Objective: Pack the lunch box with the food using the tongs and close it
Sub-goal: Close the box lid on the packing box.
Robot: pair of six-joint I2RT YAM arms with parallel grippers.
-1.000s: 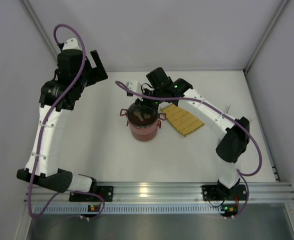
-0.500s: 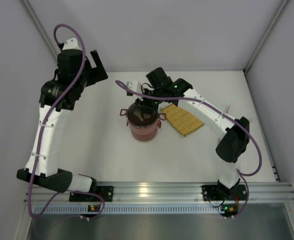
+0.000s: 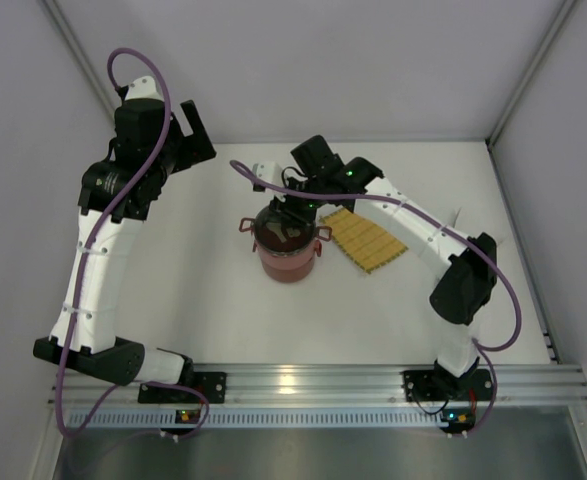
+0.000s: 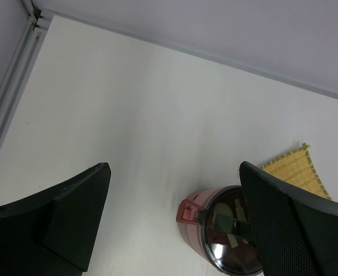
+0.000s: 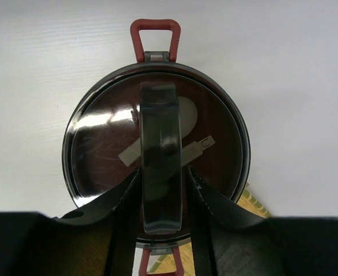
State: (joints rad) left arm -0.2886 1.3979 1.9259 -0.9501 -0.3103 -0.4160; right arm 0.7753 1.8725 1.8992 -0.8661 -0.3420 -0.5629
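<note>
The left arm stands raised over the far left part of the desk [image 3: 173,290], well apart from everything on it. Its left end effector [image 4: 174,172] is spread wide, the two dark fingers [image 4: 59,218] far apart with desk and part of the lunch box showing between them. From its wrist view the lunch box and a corner of the mat sit low and to the right.

The lunch box [image 3: 288,250] stands upright near the middle of the desk, a little toward the far edge. It is a round maroon pot with its glossy lid [image 5: 99,149] on. A red loop handle [image 5: 155,23] sticks out at the far side in the right wrist view, and part of another shows at the near side. A dark shiny band [image 5: 160,126] arches straight across the lid from one loop to the other. Pale shapes show on the lid on either side of the band; what they are I cannot tell.

The right arm reaches in from the near right corner, and its right end effector [image 5: 162,174] hangs directly over the lunch box. Its two fingers straddle the dark band, one close against each side. Whether they are pinching the band or only flanking it cannot be told.

The yellow woven mat [image 3: 368,238] lies flat just to the right of the lunch box, turned cornerwise, one corner right beside the pot's rim.
</note>
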